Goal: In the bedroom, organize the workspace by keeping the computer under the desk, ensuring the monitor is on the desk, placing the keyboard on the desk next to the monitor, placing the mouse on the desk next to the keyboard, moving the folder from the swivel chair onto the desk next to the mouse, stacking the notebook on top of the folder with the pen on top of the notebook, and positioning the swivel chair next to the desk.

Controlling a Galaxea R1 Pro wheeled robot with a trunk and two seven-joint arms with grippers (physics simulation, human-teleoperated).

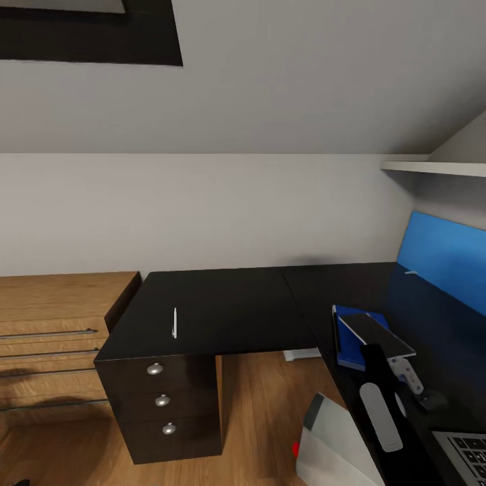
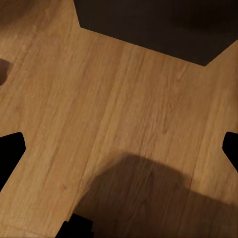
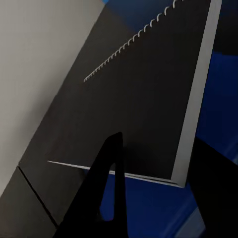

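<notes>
Right hand (image 1: 379, 351) grips the grey notebook (image 1: 375, 334), tilted just above the blue folder (image 1: 356, 337) on the black table (image 1: 223, 310). Pen (image 1: 175, 322) lies well apart. Left hand: empty.

**Soft, even light; dim wrist feeds**

My head view is evenly lit and sharp, the glossy desk (image 1: 223, 310) mirroring blue. A broad soft shadow crosses the wooden floor (image 2: 114, 99) in my left wrist feed; the right wrist feed is dark, fingers silhouetted.
</notes>
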